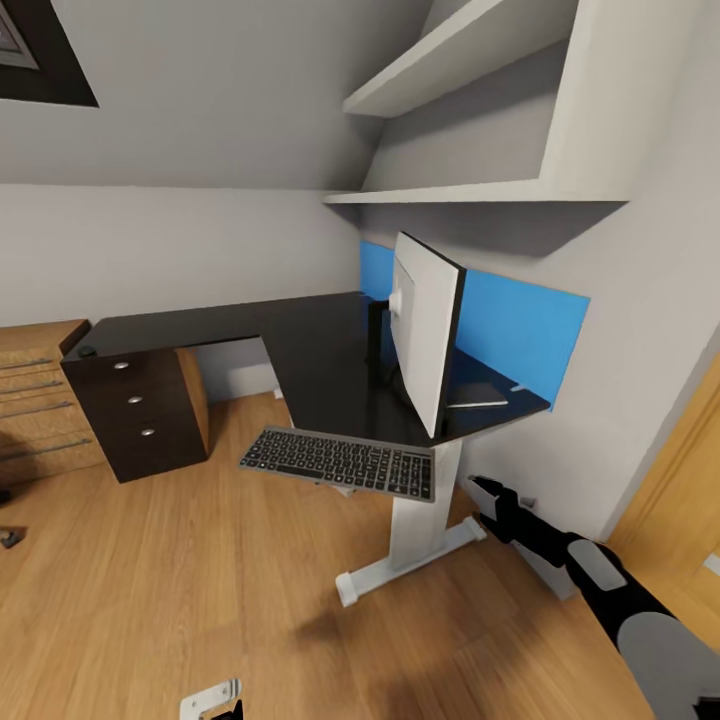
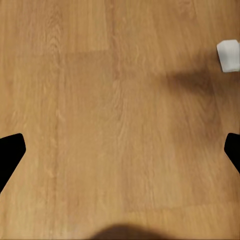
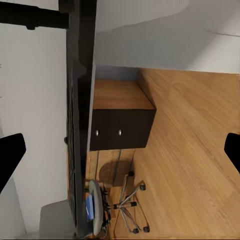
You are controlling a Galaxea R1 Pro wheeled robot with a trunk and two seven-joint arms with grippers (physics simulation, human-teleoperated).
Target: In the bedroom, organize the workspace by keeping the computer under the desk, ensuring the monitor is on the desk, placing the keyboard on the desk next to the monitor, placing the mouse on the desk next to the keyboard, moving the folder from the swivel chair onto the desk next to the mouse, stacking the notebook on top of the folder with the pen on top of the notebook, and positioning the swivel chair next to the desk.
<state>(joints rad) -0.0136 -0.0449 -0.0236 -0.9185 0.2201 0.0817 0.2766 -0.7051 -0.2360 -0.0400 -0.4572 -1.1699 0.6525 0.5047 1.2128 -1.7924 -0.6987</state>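
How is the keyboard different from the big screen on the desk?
The keyboard lies flat, while the monitor stands upright on its edge-on stem. The keyboard shows rows of dark keys in a grey frame; the monitor shows a plain white back with a black rim. The monitor stands well onto the desk, but the keyboard sits at the front edge, sticking out past it. Both are thin and wide.
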